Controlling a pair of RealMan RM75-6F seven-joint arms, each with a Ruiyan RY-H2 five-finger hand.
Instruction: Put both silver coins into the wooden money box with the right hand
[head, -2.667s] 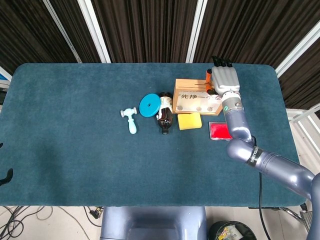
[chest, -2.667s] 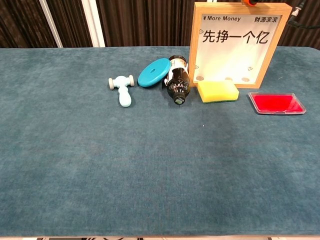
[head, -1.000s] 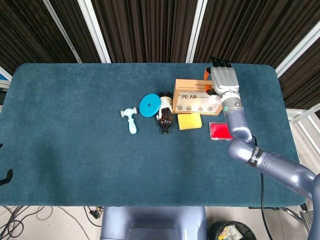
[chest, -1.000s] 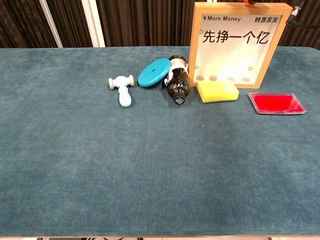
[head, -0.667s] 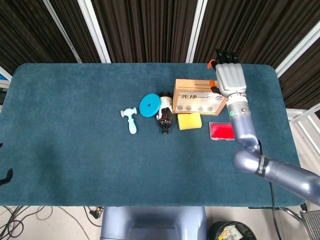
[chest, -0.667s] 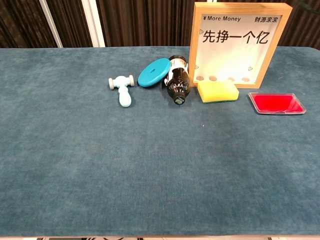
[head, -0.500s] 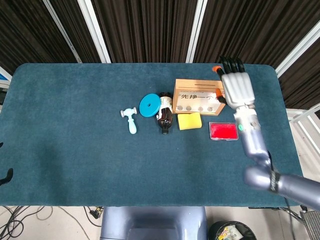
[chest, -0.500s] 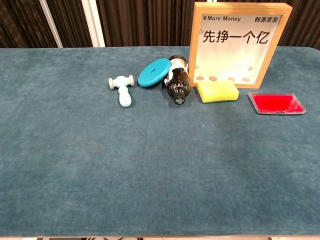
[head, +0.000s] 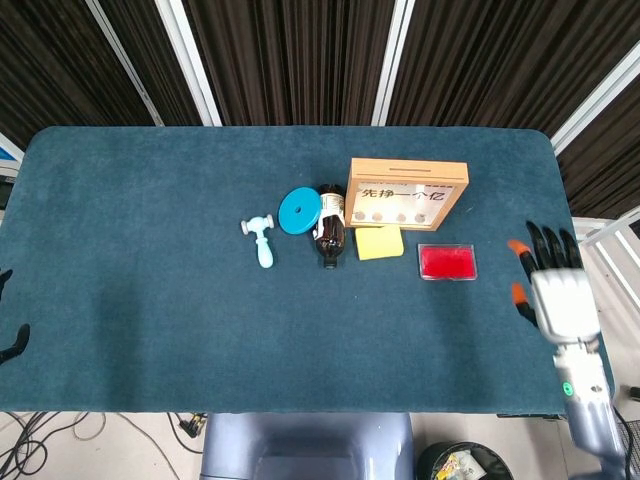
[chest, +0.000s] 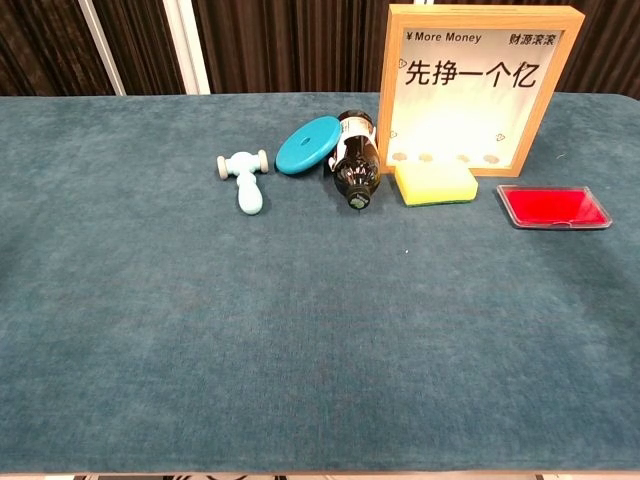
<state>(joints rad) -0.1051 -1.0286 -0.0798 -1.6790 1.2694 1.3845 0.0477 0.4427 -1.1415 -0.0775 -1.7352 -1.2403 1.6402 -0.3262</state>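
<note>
The wooden money box (head: 406, 190) (chest: 480, 88) stands upright at the table's back right. Several pale coins (chest: 427, 157) lie in a row behind its front pane, along the bottom. No loose coin shows on the cloth or in the red tray (head: 447, 261) (chest: 554, 206). My right hand (head: 556, 296) hangs at the table's right edge, well to the front right of the box, its fingers spread and holding nothing. It is outside the chest view. Only dark tips of my left hand (head: 10, 344) show at the left border of the head view.
In front of and left of the box lie a yellow sponge (head: 379, 242), a brown bottle (head: 330, 230) on its side, a blue disc (head: 298, 211) and a pale blue toy hammer (head: 262, 240). The teal cloth (head: 180, 310) covers the whole table.
My right hand left the box's top and swung out to the right and forward, to the table edge. One more coin lies in the box than in the earliest frame.
</note>
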